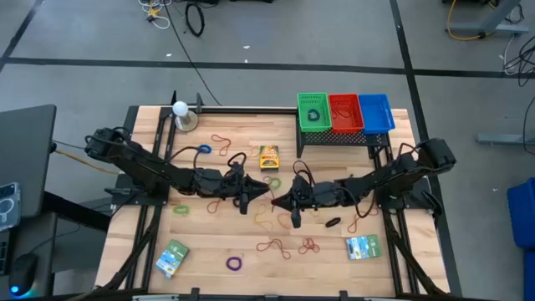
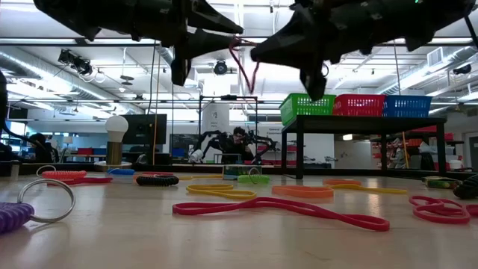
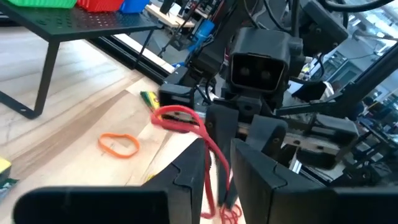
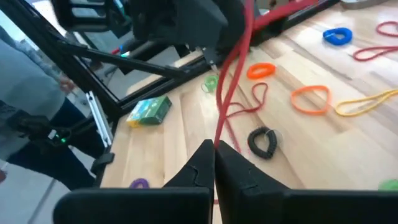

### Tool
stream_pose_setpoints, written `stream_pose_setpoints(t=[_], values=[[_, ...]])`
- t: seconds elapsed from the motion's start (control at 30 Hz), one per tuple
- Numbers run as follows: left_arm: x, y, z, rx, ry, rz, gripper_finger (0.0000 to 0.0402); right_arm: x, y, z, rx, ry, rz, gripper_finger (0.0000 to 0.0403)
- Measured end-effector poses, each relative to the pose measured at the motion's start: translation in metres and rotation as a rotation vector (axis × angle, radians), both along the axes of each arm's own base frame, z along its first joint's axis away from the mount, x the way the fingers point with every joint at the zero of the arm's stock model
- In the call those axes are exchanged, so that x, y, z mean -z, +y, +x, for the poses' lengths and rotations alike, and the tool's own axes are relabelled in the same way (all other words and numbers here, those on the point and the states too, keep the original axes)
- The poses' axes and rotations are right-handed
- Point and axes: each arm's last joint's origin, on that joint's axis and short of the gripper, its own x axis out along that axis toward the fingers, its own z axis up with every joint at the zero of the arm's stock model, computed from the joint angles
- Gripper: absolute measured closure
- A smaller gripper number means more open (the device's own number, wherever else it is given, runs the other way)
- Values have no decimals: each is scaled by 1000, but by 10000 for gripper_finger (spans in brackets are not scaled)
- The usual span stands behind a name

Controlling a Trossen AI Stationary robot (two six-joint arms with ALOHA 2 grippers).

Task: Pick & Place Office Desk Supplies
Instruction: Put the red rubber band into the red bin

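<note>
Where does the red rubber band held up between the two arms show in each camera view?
High: red band at table centre, between the grippers.
Low: hanging top centre.
Left wrist: centre, running down the middle.
Right wrist: vertical strand, centre.
Shared landmark: green basket, not in the right wrist view.

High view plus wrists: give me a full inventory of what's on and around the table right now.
baskets: three; green, red, blue; on the black rack, far right.
crayon boxes: two; yellow; mid-table and under the right arm.
packets: two; green-blue; near-left and near-right.
purple ring: one; near edge.
blue ring: one; left of the crayon boxes.
black coils: two; near the right gripper and under the left gripper.
loose bands: several; red, orange, yellow; scattered.
white ball: one; on a metal base, far left.
held band: one; red; lifted between both grippers.
person: grey sleeve, beside the table.
left gripper: open around the held band.
right gripper: shut on it.
</note>
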Motion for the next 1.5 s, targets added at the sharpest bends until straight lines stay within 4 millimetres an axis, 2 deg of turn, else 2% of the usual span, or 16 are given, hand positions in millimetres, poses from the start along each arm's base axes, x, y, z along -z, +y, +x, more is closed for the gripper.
stream_pose_setpoints(t=[0.23, 0.4, 0.57, 0.67, 0.8, 0.97, 1.2, 1.4, 1.5], values=[[-14, 3, -12, 1, 1, 74, 353, -22, 3, -23, 34, 63, -30, 398], [0, 6, -22, -2, -5, 66, 394, -45, -3, -44, 90, 67, -40, 398], [12, 9, -32, -6, -38, 21, 393, -69, -17, -67, 172, 48, -57, 398], [10, 9, -32, -7, -65, 13, 393, -80, -26, -77, 214, 29, -57, 399], [8, 9, -32, -16, -82, 5, 382, -90, -36, -85, 244, -9, -64, 399], [7, 11, -32, -63, -99, -27, 341, -101, -48, -91, 289, -39, -73, 399], [-3, 14, -37, -140, -141, -11, 285, -150, -70, -94, 363, 12, -151, 399], [-6, 19, -37, -152, -147, 40, 292, -193, -107, -113, 539, 124, -189, 399], [-6, 22, -36, -142, -146, 44, 303, -207, -130, -127, 653, 195, -223, 399]])
